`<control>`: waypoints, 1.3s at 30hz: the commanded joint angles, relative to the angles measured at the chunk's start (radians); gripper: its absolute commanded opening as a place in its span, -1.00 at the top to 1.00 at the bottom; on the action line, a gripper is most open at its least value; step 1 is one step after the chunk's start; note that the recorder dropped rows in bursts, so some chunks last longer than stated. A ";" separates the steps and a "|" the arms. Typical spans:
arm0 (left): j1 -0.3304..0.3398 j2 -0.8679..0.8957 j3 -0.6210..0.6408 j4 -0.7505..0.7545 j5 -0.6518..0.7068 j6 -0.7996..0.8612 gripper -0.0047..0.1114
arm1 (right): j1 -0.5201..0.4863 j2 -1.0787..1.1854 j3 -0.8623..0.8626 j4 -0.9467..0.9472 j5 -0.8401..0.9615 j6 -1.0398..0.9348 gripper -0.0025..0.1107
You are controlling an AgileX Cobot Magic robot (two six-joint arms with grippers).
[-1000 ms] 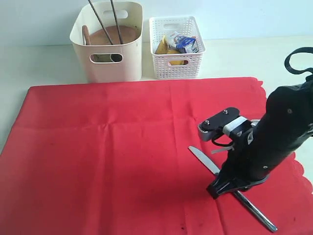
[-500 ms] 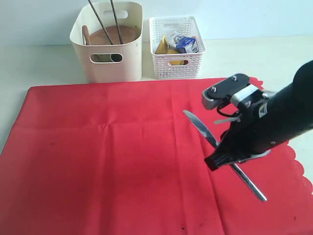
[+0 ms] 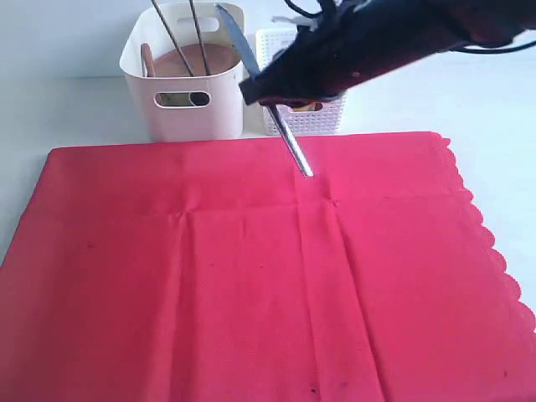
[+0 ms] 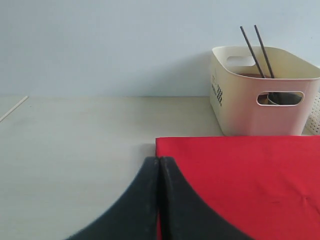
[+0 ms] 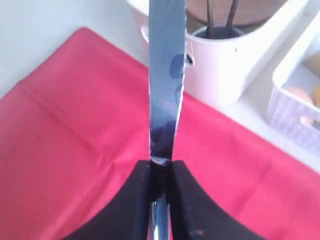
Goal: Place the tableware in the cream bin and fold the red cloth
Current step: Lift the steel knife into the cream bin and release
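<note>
Pale table [image 3: 75,109], red cloth [image 3: 209,268] spread flat. We see left gripper [image 4: 159,162] pressed together in its wrist view only; right gripper [image 5: 161,167] pinches knife [image 5: 165,75].

Right gripper [image 3: 265,90] up off red cloth [image 3: 209,276], swung to far side, steel table knife [image 3: 293,147] now carried in air, no longer lying on cloth. Blade tip now at cream bin [image 3: 180,117] rim, handle hanging over cloth's far edge. Arm now hides most of white lattice basket [image 3: 311,124].
</note>
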State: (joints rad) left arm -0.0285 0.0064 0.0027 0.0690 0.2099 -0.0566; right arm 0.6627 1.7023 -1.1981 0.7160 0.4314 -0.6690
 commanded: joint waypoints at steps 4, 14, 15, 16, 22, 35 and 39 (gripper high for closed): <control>-0.004 -0.006 -0.003 -0.002 -0.003 0.001 0.90 | 0.000 0.279 -0.414 0.132 -0.091 -0.016 0.96; -0.004 -0.006 -0.003 -0.002 -0.003 0.001 0.90 | 0.000 0.581 -0.821 0.323 -0.216 -0.016 0.96; -0.004 -0.006 -0.003 -0.002 -0.003 0.001 0.90 | 0.000 0.602 -0.843 0.323 -0.219 -0.016 0.96; -0.004 -0.006 -0.003 -0.002 -0.003 0.001 0.90 | 0.000 0.628 -0.868 0.323 -0.223 -0.016 0.96; -0.004 -0.006 -0.003 -0.002 -0.003 0.001 0.90 | 0.000 0.738 -0.974 0.323 -0.228 -0.016 0.96; -0.004 -0.006 -0.003 -0.002 -0.003 0.001 0.90 | 0.000 0.775 -0.987 0.323 -0.260 -0.011 0.96; -0.004 -0.006 -0.003 -0.002 -0.003 0.001 0.90 | 0.000 0.775 -0.987 0.321 -0.252 -0.011 0.96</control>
State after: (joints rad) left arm -0.0285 0.0064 0.0027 0.0690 0.2099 -0.0566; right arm 0.6627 2.4849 -2.1750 1.0332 0.1801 -0.6753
